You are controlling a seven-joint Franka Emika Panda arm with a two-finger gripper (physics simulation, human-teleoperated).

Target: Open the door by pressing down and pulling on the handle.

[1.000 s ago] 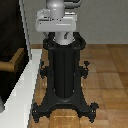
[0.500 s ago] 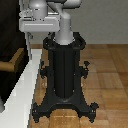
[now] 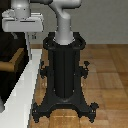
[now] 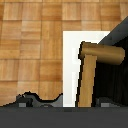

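Observation:
The door (image 3: 7, 47) is a dark panel at the exterior view's left, set in a white frame (image 3: 22, 95). Its golden-brown handle (image 3: 13, 62) sticks out from the panel. My gripper (image 3: 28, 40) hangs above the handle and slightly towards the exterior view's right, apart from it. Its fingers stand apart with nothing between them. In the wrist view the handle (image 4: 88, 80) shows as a lever bar with a cylindrical stem against the dark door (image 4: 118, 80) and the white frame (image 4: 72, 60). My fingertips (image 4: 30, 98) show only as dark shapes at the picture's edge.
The black ribbed robot pedestal (image 3: 63, 70) with its spread feet stands in the middle on the wooden floor (image 3: 107, 75). The white frame runs along the exterior view's left side, close to the pedestal's feet.
The arm has swung towards the exterior view's left, carrying the gripper from above the pedestal to above the door handle. The door and handle have not moved.

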